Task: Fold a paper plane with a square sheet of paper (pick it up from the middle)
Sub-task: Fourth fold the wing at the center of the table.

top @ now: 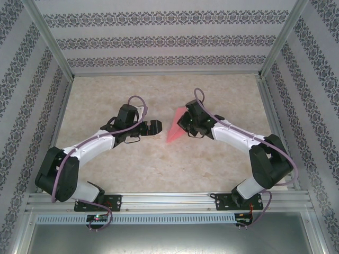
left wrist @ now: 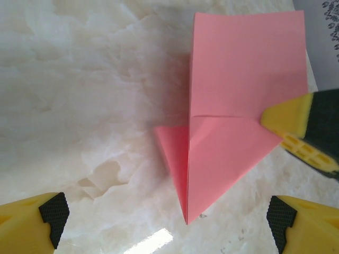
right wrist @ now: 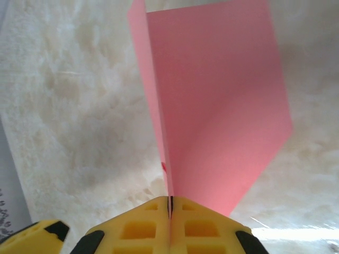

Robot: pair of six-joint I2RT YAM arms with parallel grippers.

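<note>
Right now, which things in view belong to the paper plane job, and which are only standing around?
Belongs to the job:
pink paper, partly folded
right claw, shut on it
left claw, open nearby

Only surroundings:
marble table
patterned walls
metal frame

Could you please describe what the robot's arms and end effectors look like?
The left arm and right arm have white shells with black joints; a purple cable loops along each. The left end effector and right end effector have yellow fingers with black textured pads.
</note>
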